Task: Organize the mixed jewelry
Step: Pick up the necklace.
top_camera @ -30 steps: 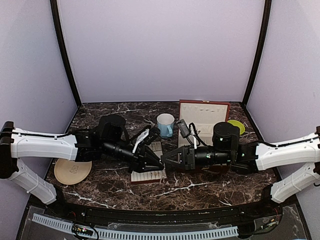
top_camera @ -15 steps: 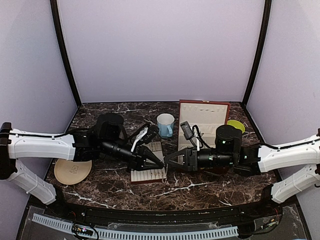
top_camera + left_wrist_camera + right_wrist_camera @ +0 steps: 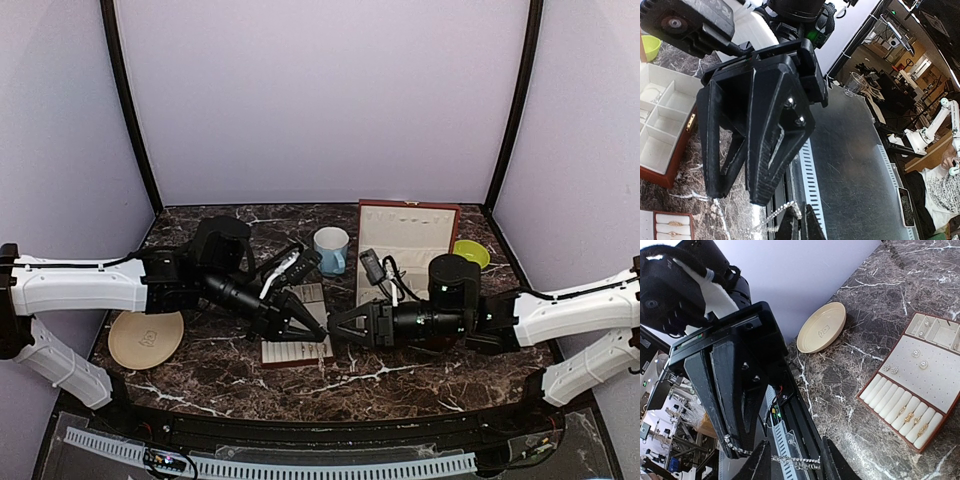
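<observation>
My two grippers meet tip to tip above the near right corner of the slotted tray [image 3: 297, 325]. The left gripper [image 3: 800, 207] is shut on a fine silvery beaded chain [image 3: 779, 210]. In the right wrist view the chain [image 3: 795, 459] runs from the left gripper [image 3: 732, 452] across the gap of my right gripper [image 3: 795, 441], whose jaws stand apart. The tray [image 3: 905, 390] holds gold rings [image 3: 912, 417] in its slots and studs [image 3: 890, 369] on its pad. From above, the left gripper [image 3: 320, 331] and right gripper [image 3: 336, 335] almost touch.
A red-brown box with cream lining [image 3: 407, 245] stands open at the back right, with a green bowl [image 3: 472, 252] beside it. A blue mug [image 3: 331, 250] stands behind the tray. A cream plate [image 3: 146, 338] lies at the near left under the left arm.
The right gripper's jaws have parted from shut. The left gripper has closed on the chain. Both arms have barely shifted.
</observation>
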You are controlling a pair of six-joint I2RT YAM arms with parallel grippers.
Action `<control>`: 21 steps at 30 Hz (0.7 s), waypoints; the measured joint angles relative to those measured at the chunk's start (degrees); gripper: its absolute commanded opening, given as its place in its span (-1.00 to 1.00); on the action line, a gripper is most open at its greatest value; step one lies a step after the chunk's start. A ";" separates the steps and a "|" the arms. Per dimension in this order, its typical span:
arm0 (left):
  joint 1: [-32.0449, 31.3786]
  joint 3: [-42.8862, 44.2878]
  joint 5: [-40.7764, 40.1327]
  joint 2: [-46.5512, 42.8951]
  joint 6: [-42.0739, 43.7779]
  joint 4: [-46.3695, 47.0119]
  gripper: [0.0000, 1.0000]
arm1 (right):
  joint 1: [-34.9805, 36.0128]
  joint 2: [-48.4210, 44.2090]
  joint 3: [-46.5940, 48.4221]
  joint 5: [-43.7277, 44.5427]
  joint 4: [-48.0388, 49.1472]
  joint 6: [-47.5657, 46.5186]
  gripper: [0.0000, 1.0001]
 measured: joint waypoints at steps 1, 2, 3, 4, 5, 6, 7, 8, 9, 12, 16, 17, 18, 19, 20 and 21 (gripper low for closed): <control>0.00 0.00 0.20 0.04 -0.04 -0.28 -1.00 | 0.15 -0.02 -0.20 0.04 -0.09 -0.15 -0.40; 0.00 0.02 0.37 0.09 -0.04 -0.63 -1.00 | 0.42 -0.02 -0.39 0.15 -0.37 -0.42 -0.41; 0.00 0.04 0.46 0.09 -0.11 -0.96 -1.00 | 0.74 -0.02 -0.50 0.26 -0.68 -0.63 -0.41; 0.00 0.13 0.57 0.11 -0.20 -1.42 -1.00 | 1.03 -0.04 -0.50 0.33 -0.94 -0.81 -0.40; 0.00 0.33 0.57 0.11 -0.24 -1.99 -1.00 | 1.38 -0.09 -0.55 0.52 -1.11 -0.81 -0.39; 0.00 0.46 0.57 0.11 -0.31 -2.40 -1.00 | 1.66 -0.26 -0.76 0.74 -1.07 -0.83 -0.38; 0.02 0.59 0.55 0.11 -0.42 -2.62 -1.00 | 1.90 -0.66 -1.18 1.07 -1.07 -0.81 -0.37; 0.04 0.70 0.52 0.11 -0.50 -2.78 -1.00 | 2.12 -1.16 -1.68 1.42 -1.14 -0.76 -0.35; 0.17 0.70 0.52 0.11 -0.63 -2.84 -1.00 | 2.21 -1.66 -2.16 1.70 -1.25 -0.76 -0.33; 0.61 0.70 0.52 0.11 -1.27 -2.89 -1.00 | 2.49 -2.73 -2.40 2.93 -2.36 -1.03 -0.28; 0.83 0.70 0.48 0.11 -1.99 -2.89 -1.00 | 3.10 -2.69 -0.98 4.39 -5.51 -2.27 -0.27; 0.87 0.70 0.46 0.13 -2.19 -2.89 -1.00 | 3.37 -2.40 -0.24 4.76 -6.49 -2.71 -0.28; 0.87 0.70 0.48 0.15 -2.38 -2.89 -1.00 | 3.61 -2.12 0.46 5.09 -7.23 -3.21 -0.30; 0.90 0.70 0.48 0.17 -2.49 -2.86 -1.00 | 3.96 -1.75 1.44 5.40 -8.22 -3.78 -0.31; 0.94 0.70 0.46 0.24 -2.69 -2.86 -1.00 | 4.28 -1.33 2.38 5.68 -9.05 -4.33 -0.32; 0.96 0.70 0.46 0.26 -2.78 -2.86 -1.00 | 4.59 -0.92 3.19 5.90 -9.62 -4.92 -0.33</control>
